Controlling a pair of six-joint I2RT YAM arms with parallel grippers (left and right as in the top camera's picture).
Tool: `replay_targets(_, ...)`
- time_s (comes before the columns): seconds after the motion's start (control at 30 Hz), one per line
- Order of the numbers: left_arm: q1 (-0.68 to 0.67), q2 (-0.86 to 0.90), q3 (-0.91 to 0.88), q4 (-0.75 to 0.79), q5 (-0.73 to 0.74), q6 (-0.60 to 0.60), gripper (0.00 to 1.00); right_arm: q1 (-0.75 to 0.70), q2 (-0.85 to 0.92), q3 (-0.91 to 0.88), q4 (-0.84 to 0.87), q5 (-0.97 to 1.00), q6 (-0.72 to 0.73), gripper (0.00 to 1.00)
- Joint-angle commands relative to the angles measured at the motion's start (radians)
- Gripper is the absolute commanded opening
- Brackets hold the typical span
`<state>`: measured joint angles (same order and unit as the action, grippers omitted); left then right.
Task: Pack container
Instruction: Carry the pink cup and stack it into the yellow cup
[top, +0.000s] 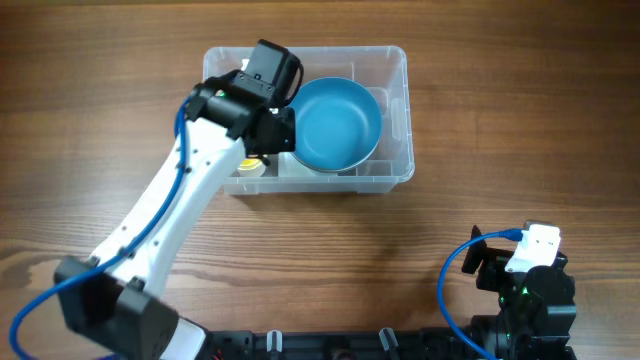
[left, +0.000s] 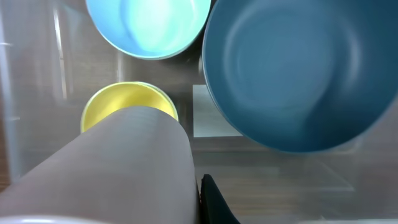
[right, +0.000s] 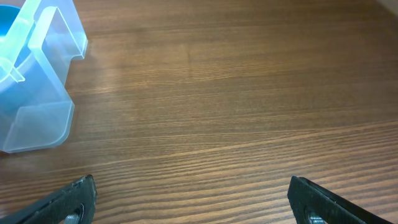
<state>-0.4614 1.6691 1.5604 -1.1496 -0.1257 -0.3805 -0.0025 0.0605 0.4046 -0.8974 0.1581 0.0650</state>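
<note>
**Q:** Describe the container (top: 398, 120) and its position.

**A:** It is a clear rectangular plastic bin with rounded corners. It stands on the wooden table (right: 236, 93) at the far side, near the middle in the overhead view. A white label (left: 205, 115) shows at its floor. One corner of the bin appears at the left edge of the right wrist view.

**Q:** State of the left gripper (left: 198, 186)?

**A:** It hangs above the left part of the container with its jaws closed. A pale pink cup is held between them. The pale cup (left: 124, 168) overlaps the small yellow bowl (left: 112, 106) in the wrist view; whether they touch cannot be told.

**Q:** State of the right gripper (right: 191, 186)?

**A:** Its jaws are spread wide and hold nothing. It sits at the near right of the table, well apart from the container, above bare wood.

**Q:** Item count?

**A:** As follows:
- Container: one.
- Bowls inside it: three. The large blue bowl (top: 338, 122) fills the right half. The light blue bowl (left: 146, 25) sits in the left half, hidden under the arm in the overhead view. The small yellow bowl is at the left of the near wall.
- Cup in the left gripper: one.
- Label: one.
- Grippers: two.
</note>
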Motion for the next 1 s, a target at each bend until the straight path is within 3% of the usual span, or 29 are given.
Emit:
replay_targets(0.0,0.031,0.045,-0.005,0.011,-0.006,-0.022,0.04,0.005,-0.001,0.008,0.002,0.01,-0.01,1.0)
replay_targets(0.23,0.06,0.05,-0.005,0.016,-0.005,-0.022,0.05,0.005,-0.001,0.008,0.002,0.01,-0.01,1.0)
replay_targets(0.4,0.06,0.061,-0.005,0.017,0.006,-0.032,0.13,0.005,-0.001,0.008,0.002,0.01,-0.01,1.0)
replay_targets(0.47,0.06,0.069,-0.005,0.016,0.006,-0.032,0.2,0.005,-0.001,0.008,0.002,0.01,-0.01,1.0)
replay_targets(0.5,0.06,0.071,-0.005,0.017,0.006,-0.032,0.36,0.005,-0.001,0.008,0.002,0.01,-0.01,1.0)
replay_targets(0.53,0.06,0.071,-0.005,0.018,0.006,-0.032,0.45,0.005,-0.001,0.008,0.002,0.01,-0.01,1.0)
replay_targets(0.67,0.073,0.06,-0.002,0.042,0.005,-0.032,0.5,0.005,-0.001,0.008,0.002,0.01,-0.01,1.0)
replay_targets(0.83,0.196,-0.053,0.037,0.048,0.005,-0.031,0.52,0.005,-0.001,0.008,0.002,0.01,-0.01,1.0)
replay_targets(0.97,0.36,-0.152,0.038,0.056,0.005,-0.031,0.66,0.005,0.0,0.008,0.002,0.01,-0.01,1.0)
